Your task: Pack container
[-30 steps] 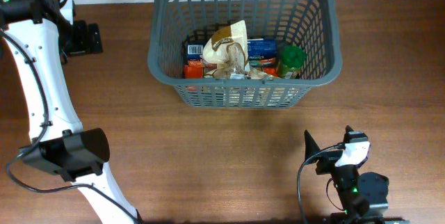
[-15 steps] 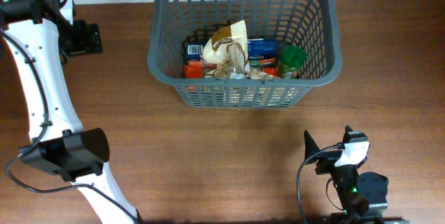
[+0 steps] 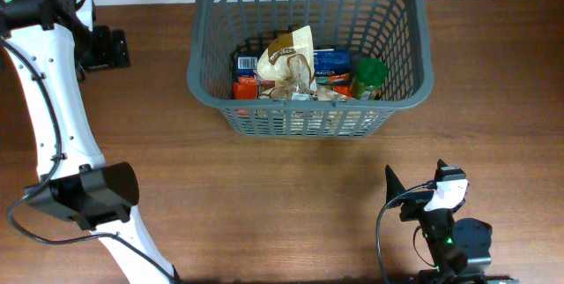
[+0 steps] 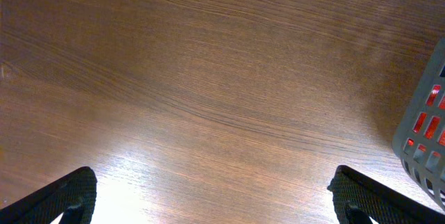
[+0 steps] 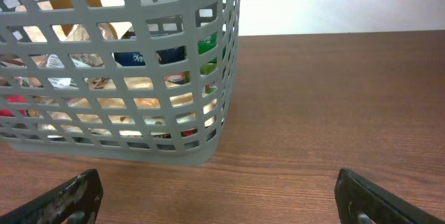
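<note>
The white left arm [image 3: 48,99] reaches along the left of the large dark grey plastic shopping basket [image 3: 304,123]. Its black two-finger left gripper [image 4: 212,200] is spread wide and holds nothing. The black right arm [image 3: 445,231] sits folded near the basket's right front corner. Its right gripper [image 5: 219,200] is equally wide apart and faces the basket.

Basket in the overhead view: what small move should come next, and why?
Probably none, just end the run: the basket holds the groceries, no item shows on the table outside it, and the left gripper and right gripper have open jaws holding nothing.
</note>
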